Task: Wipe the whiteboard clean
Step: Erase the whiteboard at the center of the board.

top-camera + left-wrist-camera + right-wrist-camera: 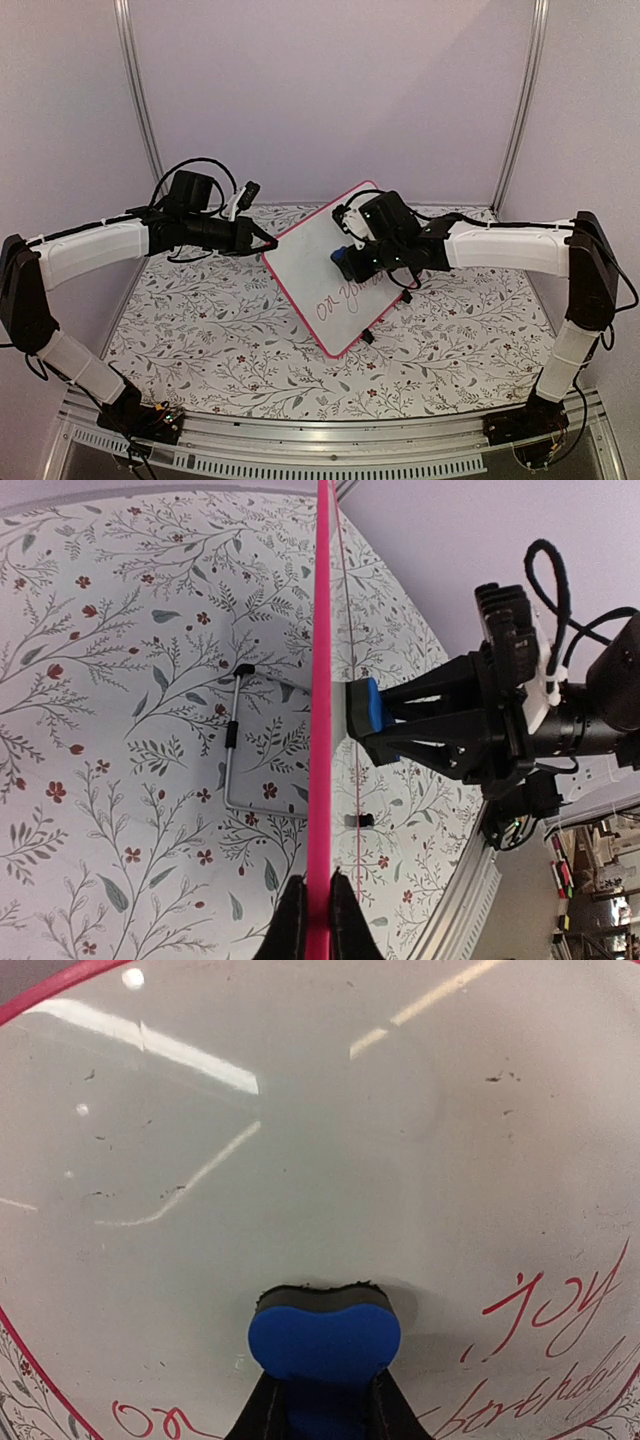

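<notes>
Two grips share the work here: the left gripper is pinched shut on the pink frame of the whiteboard at its left corner. The right gripper is closed narrowly on a blue eraser, whose dark felt face presses against the white surface. The board stands steeply tilted over the flowered table cover, near the middle. I cannot tell whether its lower edge rests there. It looks thin, light and stiff, with a glossy, slippery face, so the frame is the sensible place to hold. Hard wiping could swing it about that single pinch. Red handwriting along the lower part reads "on" and "joy", plus a cut-off word, perhaps "birthday". No brand shows.
</notes>
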`<action>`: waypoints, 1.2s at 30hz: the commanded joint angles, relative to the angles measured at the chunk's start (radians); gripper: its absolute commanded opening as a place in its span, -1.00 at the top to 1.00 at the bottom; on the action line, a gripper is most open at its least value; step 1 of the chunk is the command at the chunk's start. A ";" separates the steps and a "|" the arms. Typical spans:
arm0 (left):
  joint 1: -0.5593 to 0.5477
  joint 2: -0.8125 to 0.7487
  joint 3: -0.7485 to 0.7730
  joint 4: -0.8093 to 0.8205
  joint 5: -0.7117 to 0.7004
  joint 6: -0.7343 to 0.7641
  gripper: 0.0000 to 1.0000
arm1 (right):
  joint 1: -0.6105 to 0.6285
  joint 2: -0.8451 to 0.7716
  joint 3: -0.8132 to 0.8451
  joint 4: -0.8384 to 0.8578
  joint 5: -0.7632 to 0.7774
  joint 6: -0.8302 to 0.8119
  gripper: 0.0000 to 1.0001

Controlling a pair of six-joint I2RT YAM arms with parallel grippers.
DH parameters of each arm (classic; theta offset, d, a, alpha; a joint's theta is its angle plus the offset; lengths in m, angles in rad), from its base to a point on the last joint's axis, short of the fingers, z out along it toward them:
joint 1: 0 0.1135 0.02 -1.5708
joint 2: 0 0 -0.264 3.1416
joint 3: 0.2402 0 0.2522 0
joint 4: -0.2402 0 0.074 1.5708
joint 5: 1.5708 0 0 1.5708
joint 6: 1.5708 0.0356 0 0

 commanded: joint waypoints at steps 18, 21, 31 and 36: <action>-0.011 -0.027 -0.004 0.022 0.034 0.045 1.00 | -0.018 -0.129 -0.112 -0.060 0.035 0.021 1.00; -0.011 -0.028 -0.005 0.023 0.034 0.046 1.00 | -0.054 -0.141 -0.070 -0.060 0.049 -0.001 1.00; -0.009 -0.025 -0.003 0.022 0.041 0.044 1.00 | -0.131 -0.056 0.072 -0.068 0.039 -0.063 1.00; -0.009 -0.024 -0.003 0.022 0.044 0.044 1.00 | -0.155 0.006 0.111 -0.073 -0.002 -0.070 1.00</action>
